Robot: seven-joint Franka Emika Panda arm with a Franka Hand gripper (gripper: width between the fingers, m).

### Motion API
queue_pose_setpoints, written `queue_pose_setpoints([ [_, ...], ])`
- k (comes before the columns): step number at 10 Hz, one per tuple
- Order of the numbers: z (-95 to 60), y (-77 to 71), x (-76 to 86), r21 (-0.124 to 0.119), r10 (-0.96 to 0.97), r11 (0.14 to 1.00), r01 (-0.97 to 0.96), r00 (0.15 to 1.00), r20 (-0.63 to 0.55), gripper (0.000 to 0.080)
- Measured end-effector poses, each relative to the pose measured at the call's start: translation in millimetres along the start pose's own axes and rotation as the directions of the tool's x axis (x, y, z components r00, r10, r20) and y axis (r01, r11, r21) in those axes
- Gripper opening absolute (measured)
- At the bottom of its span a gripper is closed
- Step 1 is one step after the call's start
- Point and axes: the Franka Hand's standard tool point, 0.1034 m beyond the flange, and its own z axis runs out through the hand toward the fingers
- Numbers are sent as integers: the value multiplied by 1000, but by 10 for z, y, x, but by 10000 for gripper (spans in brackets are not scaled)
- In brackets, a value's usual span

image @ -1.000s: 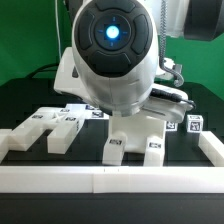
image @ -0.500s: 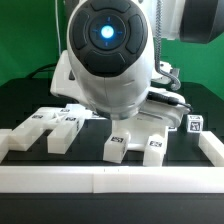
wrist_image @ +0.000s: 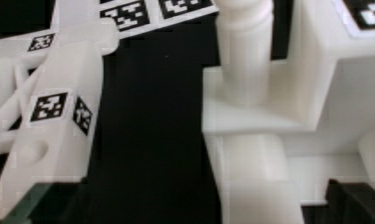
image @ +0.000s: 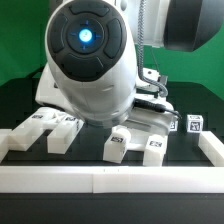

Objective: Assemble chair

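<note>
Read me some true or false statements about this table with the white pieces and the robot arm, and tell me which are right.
1. The table is black. True.
2. The backdrop is red. False: it is green.
3. A small tagged cube sits at the exterior view's right. True.
4. The rail runs behind the chair parts. False: it runs in front of them, nearer the camera.
5. The chair stands finished. False: the chair parts lie as separate pieces on the table.
</note>
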Motion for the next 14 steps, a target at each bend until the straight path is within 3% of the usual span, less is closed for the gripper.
queue_pose_setpoints([
  [3,-35,10,14,5,15,1000,-15,1000,-17,649],
  [5,-215,-76,164,23,2,1000,3,973,-230,649],
  [7,-231,-72,91,46,-3,999,19,942,-335,649],
  [9,-482,-62,51,63,-37,995,82,854,-519,649],
  [11,-607,66,-22,75,-43,991,115,778,-627,649],
  [12,-656,157,-15,78,-33,989,128,692,-722,649],
  [14,-493,325,-55,86,-19,988,128,656,-754,649],
])
